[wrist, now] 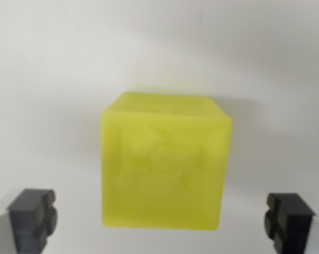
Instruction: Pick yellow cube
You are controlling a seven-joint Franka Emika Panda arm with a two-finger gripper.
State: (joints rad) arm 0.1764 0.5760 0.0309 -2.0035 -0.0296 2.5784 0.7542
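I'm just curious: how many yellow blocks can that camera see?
1. The yellow cube sits mid-frame on the white surface, between the open claw fingertips. Others may lie outside view.

The yellow cube (164,164) was a bright lemon yellow with a greenish tint, its front face marked by a faint, blurred relief pattern in a slightly paler tone, and its top face a shade lighter. The counter (53,79) under it was plain off-white, greying softly into a shadow behind the cube. The gripper (160,219) showed dark grey, nearly black fingertips (33,217) with no markings.
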